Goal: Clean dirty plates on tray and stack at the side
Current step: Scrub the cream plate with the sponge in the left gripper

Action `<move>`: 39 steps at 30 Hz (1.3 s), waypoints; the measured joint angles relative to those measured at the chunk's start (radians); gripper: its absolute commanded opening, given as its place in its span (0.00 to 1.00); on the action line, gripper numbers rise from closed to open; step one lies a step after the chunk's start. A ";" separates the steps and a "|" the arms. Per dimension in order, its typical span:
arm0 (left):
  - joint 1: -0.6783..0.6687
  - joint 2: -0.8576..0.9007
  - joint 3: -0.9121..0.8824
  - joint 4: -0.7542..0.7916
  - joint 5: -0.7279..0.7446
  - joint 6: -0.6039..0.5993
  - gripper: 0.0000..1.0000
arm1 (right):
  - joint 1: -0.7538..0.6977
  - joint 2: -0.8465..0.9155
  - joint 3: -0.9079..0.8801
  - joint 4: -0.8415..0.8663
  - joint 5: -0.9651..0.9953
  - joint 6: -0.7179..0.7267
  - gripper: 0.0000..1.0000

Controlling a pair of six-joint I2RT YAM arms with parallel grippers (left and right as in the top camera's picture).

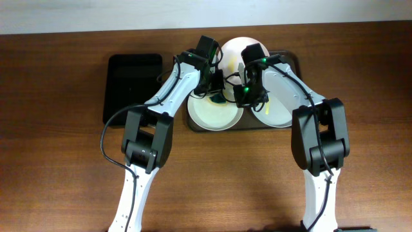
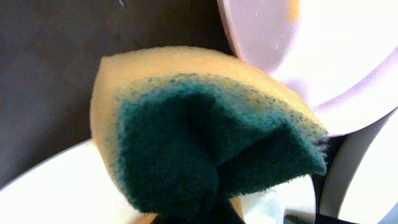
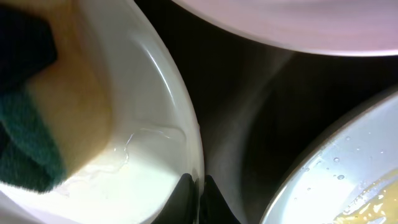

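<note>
From overhead, my left claw (image 1: 219, 95) and right claw (image 1: 243, 102) meet over the near plate (image 1: 215, 116), one of three lying in the brown tray (image 1: 291, 58). At the left wrist, that claw is clenched on a sponge (image 2: 205, 143), soft yellow foam folded so its coarse green face turns inward. At the right wrist, my claw pinches the near plate's thin glossy rim, presumably to steady it; yellow smears (image 3: 373, 193) mark the neighbouring plate (image 3: 336, 174).

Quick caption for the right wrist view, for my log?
Right pincer grips the rim of a round white plate, a yellow-and-green sponge pressed on its wet inside.
</note>
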 measured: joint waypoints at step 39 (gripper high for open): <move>-0.076 -0.003 0.048 -0.228 -0.077 -0.016 0.00 | -0.005 0.000 0.000 -0.002 -0.002 0.001 0.04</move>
